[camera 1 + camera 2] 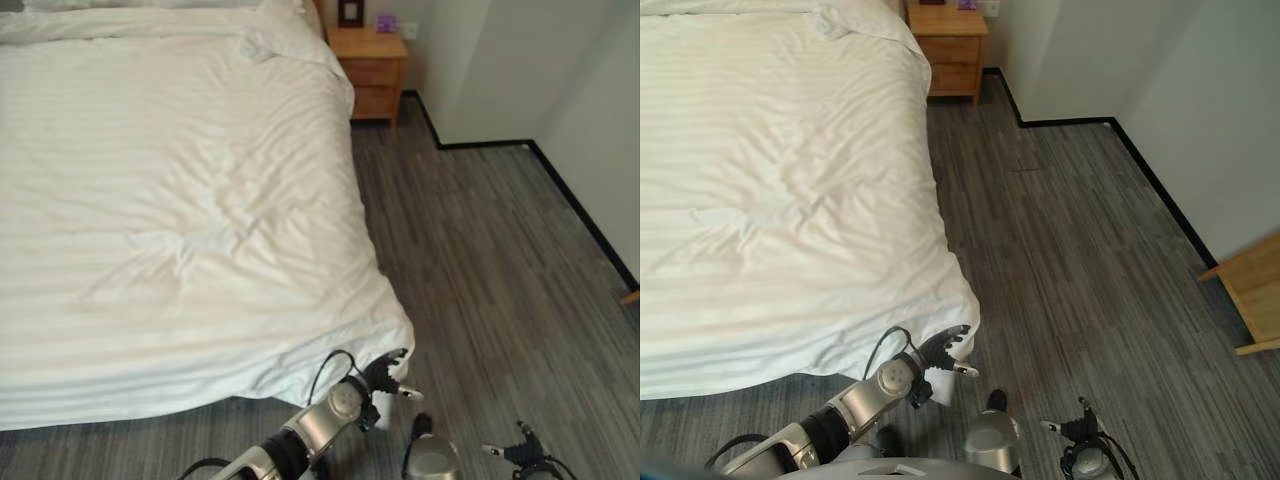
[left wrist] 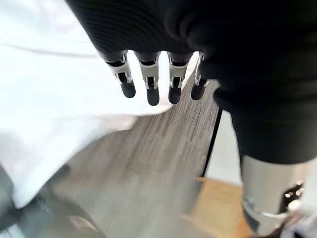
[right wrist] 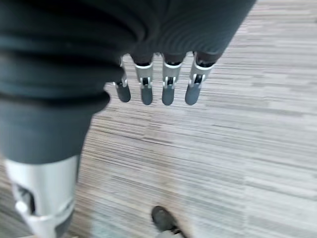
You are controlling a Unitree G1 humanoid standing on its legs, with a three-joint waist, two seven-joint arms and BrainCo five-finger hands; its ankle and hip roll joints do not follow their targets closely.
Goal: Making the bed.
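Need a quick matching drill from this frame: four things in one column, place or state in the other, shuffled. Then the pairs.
Column 1:
1. left hand
2. right hand
3. duvet
4. nightstand

Column 2:
A. wooden, beside the head of the bed
B. open, over bare floor, away from the bed
C. white, wrinkled, spread over the bed
D. open, at the duvet's near corner

Pairs: 1-D, 2-B, 3-C, 4-A

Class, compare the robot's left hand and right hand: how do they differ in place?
The left hand is at the duvet corner at the foot of the bed; the right hand hangs over bare floor. The left hand is higher and further forward; the right sits low. Both have relaxed fingers and hold nothing.
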